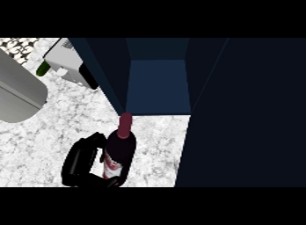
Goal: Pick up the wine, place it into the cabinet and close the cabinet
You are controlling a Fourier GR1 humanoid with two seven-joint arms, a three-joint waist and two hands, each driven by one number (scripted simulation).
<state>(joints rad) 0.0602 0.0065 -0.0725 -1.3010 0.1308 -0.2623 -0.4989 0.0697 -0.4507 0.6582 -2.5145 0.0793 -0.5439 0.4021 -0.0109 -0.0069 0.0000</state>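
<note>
Gripping the wine [120,151] from its left, left robot hand [83,163] has fingers curled round it, neck tilted twd open cabinet [159,83], just short. Risk: neck clips cabinet's front edge, bottle twists in grasp.

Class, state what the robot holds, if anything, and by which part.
The wine bottle, gripped by the black hand round its lower body beside the label; the neck is free.
</note>
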